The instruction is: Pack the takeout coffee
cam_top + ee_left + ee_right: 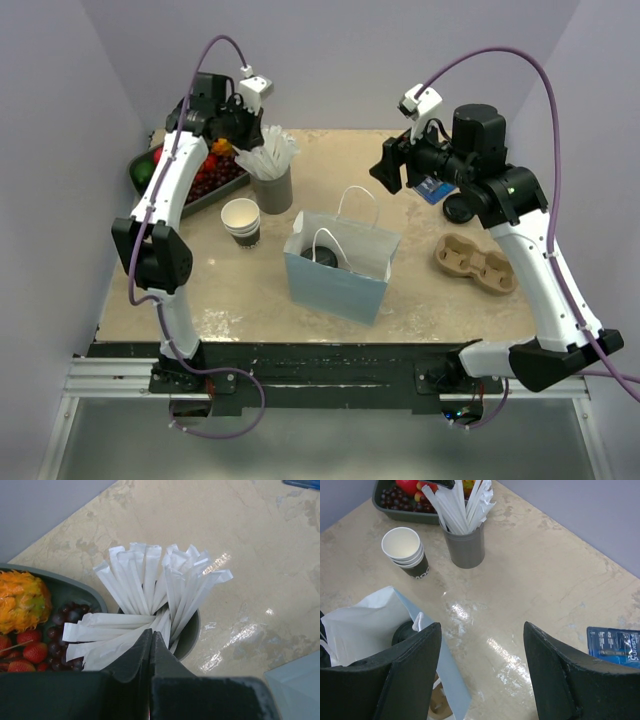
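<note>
Pale lilac walls close around a beige, stone-patterned table top (230,290). Above its far left part the left gripper (150,640) hangs with its two black fingers pressed fully together. Directly below it is a round grey cup (192,630) full of white paper-wrapped sticks (150,575). Whether one stick is pinched between the fingers, I cannot tell. Just to the left of this gripper is a dark tray (85,592) of grapes and strawberries.

The takeout coffee (325,256), a small cup of which only the round black plastic lid shows, stands inside a pale blue paper bag (335,285) with white string handles. It seems upright, its long axis vertical and the lid up. From the left gripper it lies to the right and toward the arm bases, beyond a stack of lidless black-and-white paper cups (241,222). The right gripper (481,630) hovers with fingers wide apart and nothing between them. From it the coffee lies below and to the left, and this arm is, I judge, the nearer one.

The coffee looks already packed, so the coming move probably goes from the grey cup to the bag's open mouth.

On a blue packet (615,647) to the right of the right gripper, the white letters "FUSI" can be read. The white marks on the stacked cups are too small to read.
</note>
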Action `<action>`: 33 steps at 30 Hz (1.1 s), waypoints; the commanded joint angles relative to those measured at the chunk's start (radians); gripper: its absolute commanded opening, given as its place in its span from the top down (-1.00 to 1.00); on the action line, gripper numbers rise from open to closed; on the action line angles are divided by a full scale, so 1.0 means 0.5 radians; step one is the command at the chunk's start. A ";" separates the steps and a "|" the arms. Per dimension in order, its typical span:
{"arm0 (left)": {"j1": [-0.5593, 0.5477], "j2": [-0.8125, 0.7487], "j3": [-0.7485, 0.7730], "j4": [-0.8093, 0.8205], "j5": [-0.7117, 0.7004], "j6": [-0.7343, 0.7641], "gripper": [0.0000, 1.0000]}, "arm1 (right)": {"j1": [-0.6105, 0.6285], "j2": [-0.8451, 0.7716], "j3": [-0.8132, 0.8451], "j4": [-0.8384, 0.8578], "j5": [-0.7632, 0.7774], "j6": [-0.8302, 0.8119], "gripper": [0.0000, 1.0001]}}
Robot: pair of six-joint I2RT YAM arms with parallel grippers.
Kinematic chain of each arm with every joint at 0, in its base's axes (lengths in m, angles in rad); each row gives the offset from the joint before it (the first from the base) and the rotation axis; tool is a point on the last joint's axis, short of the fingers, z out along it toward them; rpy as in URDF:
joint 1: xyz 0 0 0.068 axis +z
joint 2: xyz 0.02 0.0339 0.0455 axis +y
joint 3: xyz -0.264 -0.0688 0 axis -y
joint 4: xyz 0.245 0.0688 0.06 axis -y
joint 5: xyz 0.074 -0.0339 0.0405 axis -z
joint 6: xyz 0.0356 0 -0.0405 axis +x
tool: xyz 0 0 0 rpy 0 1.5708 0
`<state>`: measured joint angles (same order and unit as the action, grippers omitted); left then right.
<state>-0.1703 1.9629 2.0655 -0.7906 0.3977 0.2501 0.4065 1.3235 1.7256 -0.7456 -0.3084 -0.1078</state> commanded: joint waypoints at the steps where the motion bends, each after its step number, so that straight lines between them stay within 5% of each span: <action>1: 0.012 -0.210 0.176 0.072 0.201 -0.015 1.00 | -0.006 -0.027 0.031 0.065 -0.027 0.001 -0.38; 10: 0.012 -0.737 0.085 0.335 0.367 0.061 1.00 | -0.031 -0.009 0.068 0.089 0.153 -0.048 -0.36; 19: 0.012 -1.345 -0.271 0.513 0.904 0.184 1.00 | -0.184 0.096 0.147 0.123 0.427 -0.088 -0.36; 33: 0.009 -1.511 -0.345 -0.188 1.515 0.457 1.00 | -0.258 0.200 0.144 0.141 0.460 -0.082 -0.37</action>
<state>-0.1703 1.2003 1.9141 -0.7334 1.0607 0.3820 0.2817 1.4300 1.7618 -0.7174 -0.0944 -0.1429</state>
